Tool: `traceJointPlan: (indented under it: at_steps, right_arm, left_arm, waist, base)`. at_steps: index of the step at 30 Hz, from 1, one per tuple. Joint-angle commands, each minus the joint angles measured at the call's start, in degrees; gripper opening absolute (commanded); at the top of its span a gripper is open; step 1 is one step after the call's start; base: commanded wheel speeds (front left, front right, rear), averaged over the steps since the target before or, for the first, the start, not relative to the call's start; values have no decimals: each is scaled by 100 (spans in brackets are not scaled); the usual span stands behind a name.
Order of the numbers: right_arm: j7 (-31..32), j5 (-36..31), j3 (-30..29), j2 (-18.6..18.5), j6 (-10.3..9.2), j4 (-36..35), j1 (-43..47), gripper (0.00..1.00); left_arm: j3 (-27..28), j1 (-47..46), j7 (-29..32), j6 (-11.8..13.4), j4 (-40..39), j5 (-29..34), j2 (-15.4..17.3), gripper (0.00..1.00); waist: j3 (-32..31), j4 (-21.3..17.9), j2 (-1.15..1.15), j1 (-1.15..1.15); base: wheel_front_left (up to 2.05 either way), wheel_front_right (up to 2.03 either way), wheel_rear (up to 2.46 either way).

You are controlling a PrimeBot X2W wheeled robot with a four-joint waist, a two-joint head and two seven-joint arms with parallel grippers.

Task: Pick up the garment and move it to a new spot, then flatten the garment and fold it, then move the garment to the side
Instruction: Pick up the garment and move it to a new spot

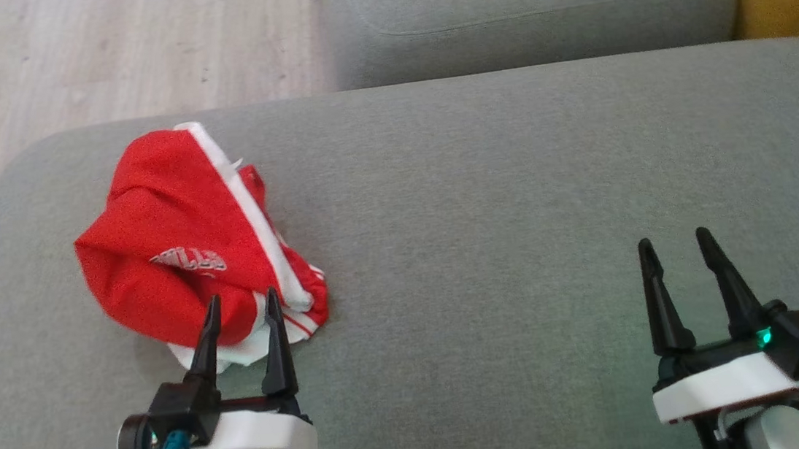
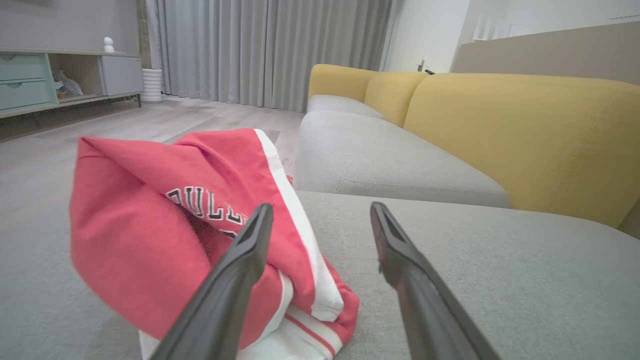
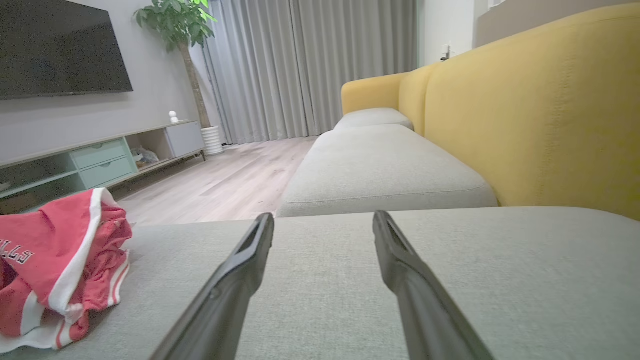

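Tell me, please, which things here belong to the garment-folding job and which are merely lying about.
Part of the job:
red garment, crumpled on the grey seat cushion
left gripper, open, at the garment's near edge
right gripper, open, over bare cushion

Just around:
yellow backrest
television
potted plant
cabinet
curtains

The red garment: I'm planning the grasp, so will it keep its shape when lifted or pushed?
Likely floppy: the red garment lies crumpled in soft folds, so a pinch would probably lift one layer while the rest hangs. Probably light, as it looks like thin fabric. Pushed, it may bunch on the textured grey cushion rather than glide.
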Motion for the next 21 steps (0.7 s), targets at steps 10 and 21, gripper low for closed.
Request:
traceJointPlan:
  at_steps: [10, 21]
  right_arm:
    - [-62, 55, 427, -51, -4, -212, -77, 100]
    - [-62, 122, 718, -51, -4, -194, -28, 100]
  left_arm:
    - [376, -117, -61, 74, -246, 48, -4, 100]
    - [550, 16, -61, 90, -281, 232, -5, 100]
  waist:
    - [-78, 836, 0, 0]
    - [-195, 1588, 0, 0]
  base:
    - [0, 0, 0]
    - [0, 0, 0]
